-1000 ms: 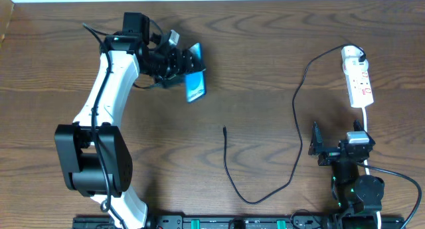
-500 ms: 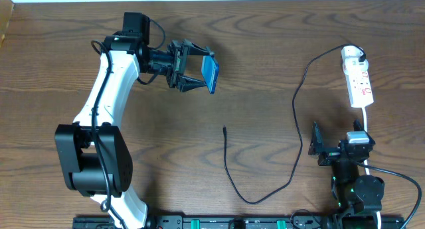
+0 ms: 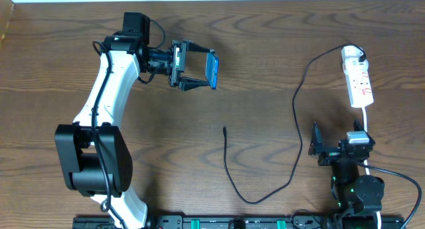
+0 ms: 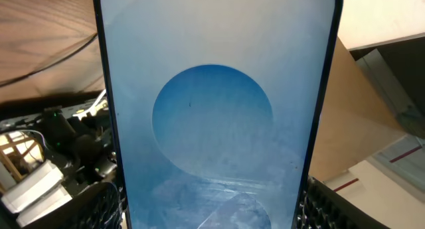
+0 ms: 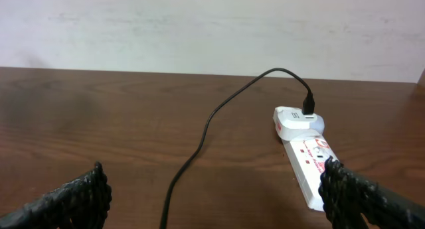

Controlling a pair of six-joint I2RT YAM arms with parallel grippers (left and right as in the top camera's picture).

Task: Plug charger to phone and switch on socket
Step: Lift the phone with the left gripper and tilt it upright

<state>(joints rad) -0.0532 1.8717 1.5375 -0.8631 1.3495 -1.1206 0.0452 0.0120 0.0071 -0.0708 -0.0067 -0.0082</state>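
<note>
Left gripper (image 3: 207,70) pinches phone (image 4: 212,109) by its long edges; screen writing illegible. In the wrist view, long axis vertical, notch end up. Right gripper (image 5: 212,172) spread.

The overhead camera looks straight down on the whole brown wooden table (image 3: 265,50). The left wrist camera sits up against the slim blue-screened phone (image 4: 216,123), which nearly fills its frame. The right wrist camera looks low and level across the table toward a pale wall (image 5: 199,23), sharing with the overhead the white power strip (image 5: 311,164) and thin black cable (image 5: 204,126)
</note>
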